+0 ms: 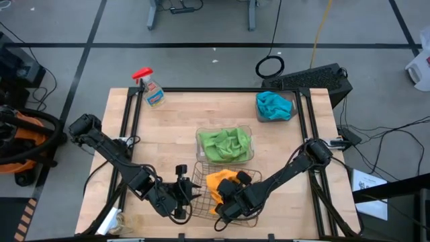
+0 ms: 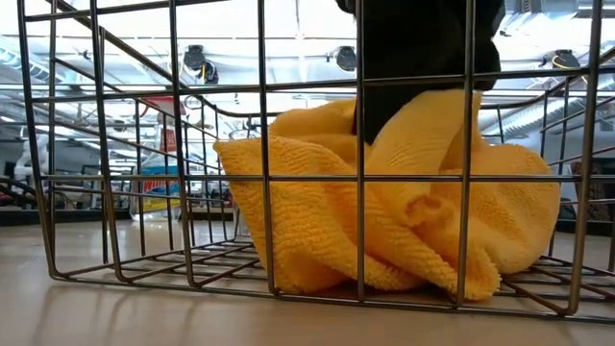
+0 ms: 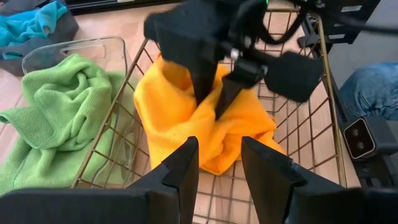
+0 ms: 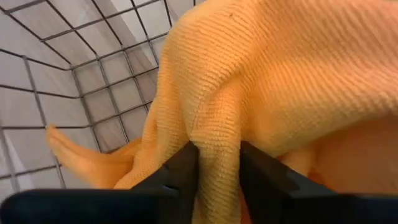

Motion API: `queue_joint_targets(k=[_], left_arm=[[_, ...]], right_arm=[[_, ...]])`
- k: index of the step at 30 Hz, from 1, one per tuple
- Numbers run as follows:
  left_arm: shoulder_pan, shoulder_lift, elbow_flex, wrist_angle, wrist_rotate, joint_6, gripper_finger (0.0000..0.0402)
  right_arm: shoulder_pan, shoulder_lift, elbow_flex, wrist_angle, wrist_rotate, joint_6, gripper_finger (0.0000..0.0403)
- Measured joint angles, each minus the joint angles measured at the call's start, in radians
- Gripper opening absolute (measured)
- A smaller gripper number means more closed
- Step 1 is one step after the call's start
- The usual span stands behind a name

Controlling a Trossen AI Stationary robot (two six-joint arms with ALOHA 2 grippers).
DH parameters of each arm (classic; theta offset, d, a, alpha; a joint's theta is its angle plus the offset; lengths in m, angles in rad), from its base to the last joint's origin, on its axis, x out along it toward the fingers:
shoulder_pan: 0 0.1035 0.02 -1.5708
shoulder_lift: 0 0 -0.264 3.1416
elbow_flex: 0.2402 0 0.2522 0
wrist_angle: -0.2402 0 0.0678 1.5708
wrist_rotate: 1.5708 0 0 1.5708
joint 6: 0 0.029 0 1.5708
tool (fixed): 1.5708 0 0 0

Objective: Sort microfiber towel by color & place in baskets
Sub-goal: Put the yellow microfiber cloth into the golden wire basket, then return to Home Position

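Observation:
A yellow-orange microfiber towel (image 2: 317,211) lies crumpled on the floor of the copper wire basket (image 1: 199,176) near the table's front edge. My right gripper (image 3: 212,107) reaches down into that basket, its fingers parted with a raised fold of the towel between them. My left gripper (image 3: 219,163) hovers open at the basket's left side and points at the towel with nothing between its fingers. Lime green towels (image 1: 225,144) lie in the clear basket (image 1: 250,129) at mid table. Teal-blue towels (image 1: 272,105) lie in the brown-tinted basket (image 1: 290,102) at the far right. My right gripper has a raised fold (image 4: 217,134) at the top of the yellow-orange towel between its parted fingers (image 4: 185,169), and the cloth touches both inner faces. The fingers come from above, slanting down. The towel rests on the basket's floor, slack.
A spray bottle with a red trigger (image 1: 150,87) lies at the table's far left. Black rails (image 1: 127,128) run along both sides of the table. Bare wood shows between the far baskets and the bottle.

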Motion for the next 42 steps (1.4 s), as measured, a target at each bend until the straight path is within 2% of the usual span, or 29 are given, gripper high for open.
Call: queue_joint_targets(k=[10, 18, 24, 31, 39, 42], left_arm=[[0.001, 0.0, 0.0, 0.009, -0.083, 0.045, 0.0127], [0.024, 0.0, 0.0, 0.032, -0.105, 0.088, 0.0127], [0.066, 0.0, 0.001, 0.032, -0.109, 0.167, 0.0127], [0.139, -0.025, 0.001, 0.029, -0.102, 0.222, 0.0127], [0.161, -0.118, 0.001, 0.03, -0.078, 0.272, 0.0127], [0.158, -0.142, -0.004, 0.046, -0.078, 0.27, 0.0114]], right_arm=[[0.022, -0.104, 0.0, -0.044, 0.002, -0.12, 0.0172], [0.063, -0.185, 0.0, -0.108, 0.014, -0.218, 0.0193], [0.101, -0.297, 0.0, -0.243, 0.126, -0.231, 0.0167], [0.134, -0.409, 0.0, -0.259, 0.238, -0.353, 0.0117], [0.143, -0.478, -0.044, -0.258, 0.273, -0.49, 0.0058], [0.145, -0.499, -0.094, -0.257, 0.305, -0.536, 0.0034]])
